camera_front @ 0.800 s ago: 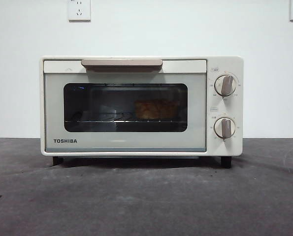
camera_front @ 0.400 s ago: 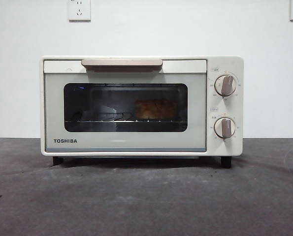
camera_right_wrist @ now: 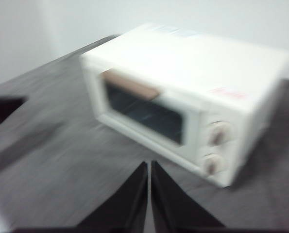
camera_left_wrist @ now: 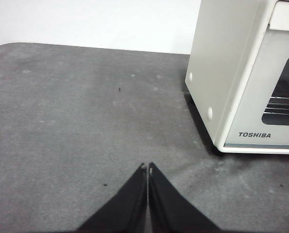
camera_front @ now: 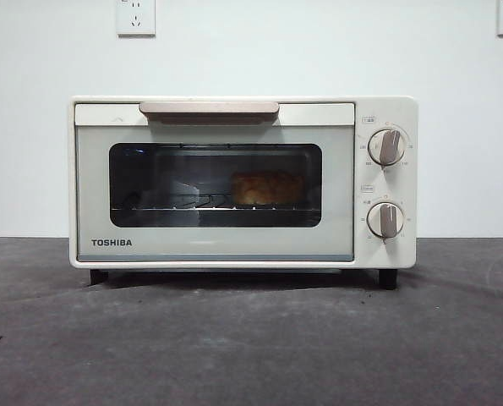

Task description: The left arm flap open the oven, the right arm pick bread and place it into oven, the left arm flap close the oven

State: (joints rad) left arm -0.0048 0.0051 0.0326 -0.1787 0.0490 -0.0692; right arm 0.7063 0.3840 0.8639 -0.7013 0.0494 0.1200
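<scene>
The cream-white TOSHIBA oven [camera_front: 243, 182] stands on the dark table with its door shut and its taupe handle [camera_front: 209, 109] at the top. The bread [camera_front: 267, 188] lies on the wire rack inside, right of centre behind the dark glass. My left gripper [camera_left_wrist: 147, 167] is shut and empty, low over the table, off the oven's [camera_left_wrist: 241, 77] left front corner. My right gripper [camera_right_wrist: 149, 165] is shut and empty, raised in front of the oven [camera_right_wrist: 183, 97]; that view is blurred. Neither gripper shows in the front view.
The dark grey table [camera_front: 251, 338] spreads in front of the oven. A white wall with two sockets [camera_front: 136, 17] stands behind. A dark shape [camera_right_wrist: 3, 109] shows at the edge of the right wrist view.
</scene>
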